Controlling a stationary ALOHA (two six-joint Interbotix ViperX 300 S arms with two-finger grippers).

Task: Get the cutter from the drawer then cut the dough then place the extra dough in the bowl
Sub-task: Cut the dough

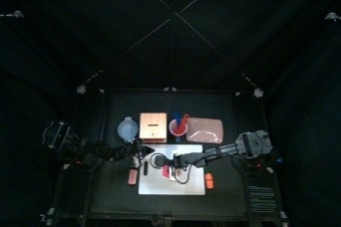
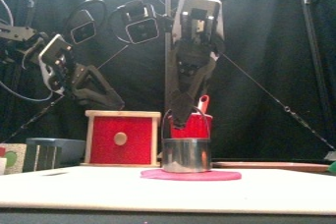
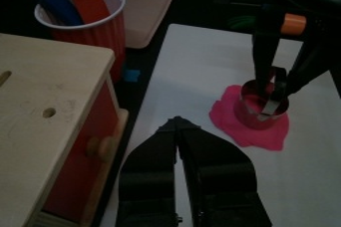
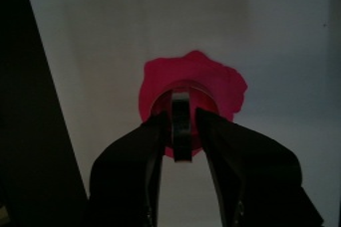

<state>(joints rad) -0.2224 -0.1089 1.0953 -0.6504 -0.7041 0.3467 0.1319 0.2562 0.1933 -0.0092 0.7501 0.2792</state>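
In the top view, my right end effector (image 1: 170, 167) reaches in over the white board (image 1: 189, 184). My left end effector (image 1: 139, 155) hangs just beside the board's left edge. The bowl (image 1: 127, 128) sits behind, left of the wooden box (image 1: 152, 124), well apart from the work.

In the front view, the cutter (image 2: 188, 155) stands upright on the pink dough (image 2: 192, 176), and dough shows on both sides of it. My right end effector is opening around the wire handle above it. I judge that this step is the pressing. I should push straight down and keep the rim level until it meets the board all round. A small twist before lifting may help the extra come away as one ring.

In the left wrist view, the cutter sits inside the dough's outline, with a wider margin on one side. My left jaws look drawn together with nothing between them. They are dark against dark, though, so a thin gap may be there.

In the right wrist view, my own jaws cover only the lower part of the cutter, and its upper rim and the dough show beyond them. No view shows whether the rim has gone through to the board.
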